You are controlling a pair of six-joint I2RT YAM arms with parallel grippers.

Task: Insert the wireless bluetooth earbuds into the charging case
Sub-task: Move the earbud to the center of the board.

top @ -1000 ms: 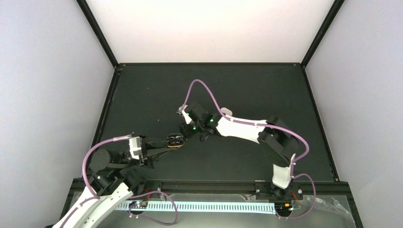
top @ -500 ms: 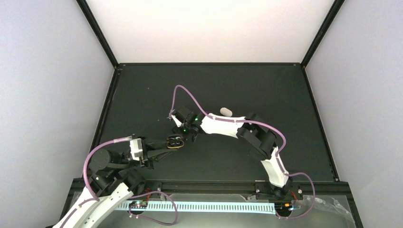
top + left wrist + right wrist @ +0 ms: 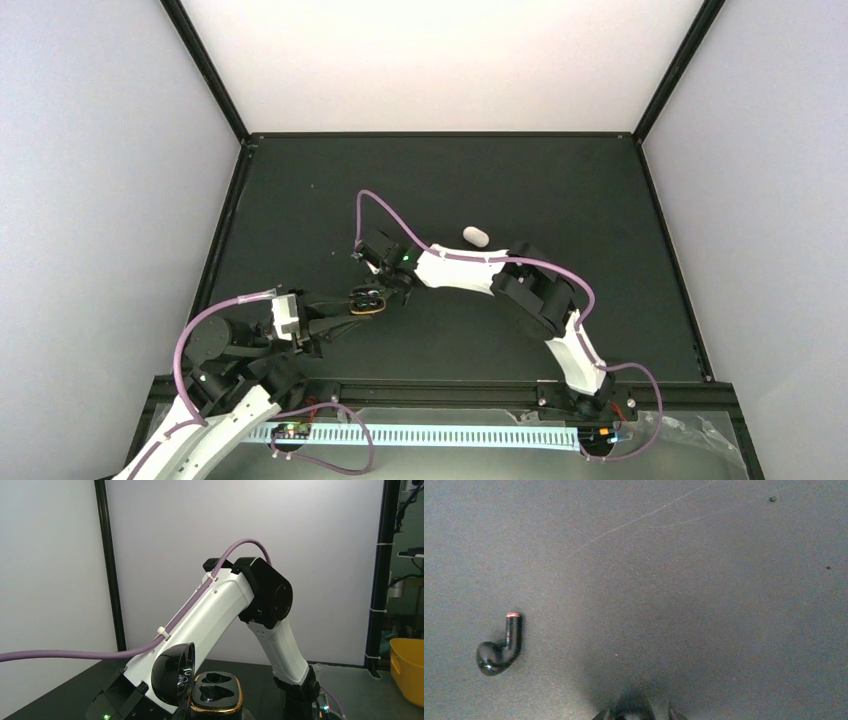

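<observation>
The left claw point(image 3: 360, 300) is clamped shut on the charging case point(image 3: 370, 297), holding it just above the desk point(image 3: 560, 200) near the left arm. In the left wrist view the black, gold-rimmed case has its lid point(image 3: 172, 672) swung up, and both sockets point(image 3: 215, 692) look empty to me.

One earbud point(image 3: 499, 647) lies loose on the desk in the right wrist view, up and well to the left of the right claw point(image 3: 636, 715). Its long axis runs roughly away from the claw, with the round bulb at the near end and the red-tipped stem at the far end. In the top view I cannot pick the bud out.

The right claw point(image 3: 383, 285) hangs just beside the held case. Its tips barely show at the bottom edge of its own view (a dark shape sits between them, bud or shadow, I cannot say), so whether it stands wide or narrow I cannot tell.

The right arm is plainly the nearer, but whether it is free or already holds an earbud I cannot tell. If it does hold one, the coming move, as I judge it, is to put that earbud into the case. A white oval thing point(image 3: 475, 235) lies apart, behind the right arm.
</observation>
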